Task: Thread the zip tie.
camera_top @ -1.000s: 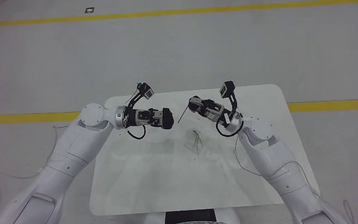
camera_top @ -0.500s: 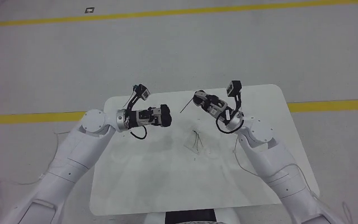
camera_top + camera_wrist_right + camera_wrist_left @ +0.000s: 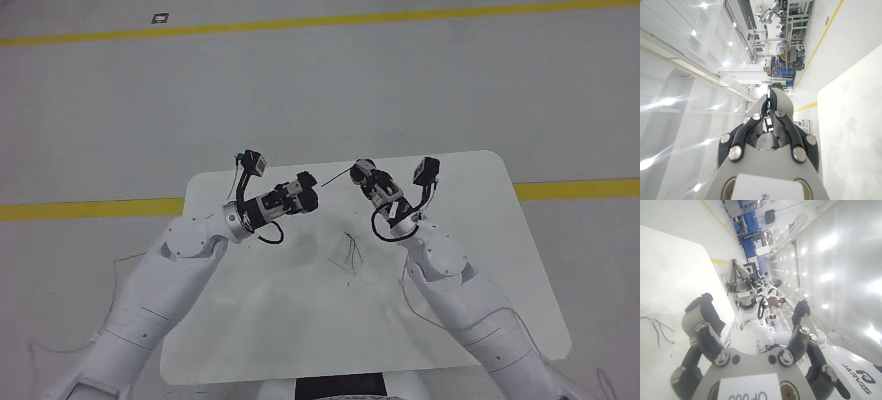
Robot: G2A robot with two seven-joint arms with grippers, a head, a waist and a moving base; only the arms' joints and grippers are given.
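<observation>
Right end effector (image 3: 358,170) is pinched shut on a zip tie (image 3: 335,178), up over the far side of the table (image 3: 470,300). The tie's free end points left, just beside the left end effector (image 3: 305,190); can't tell if they touch. The left one is spread wide and holds nothing. Loose ties (image 3: 348,250) lie on the table nearer, between the arms.

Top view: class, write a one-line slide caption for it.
Over the white table, the right pincer holds a zip tie toward the open left pincer; spare ties lie on the table.
</observation>
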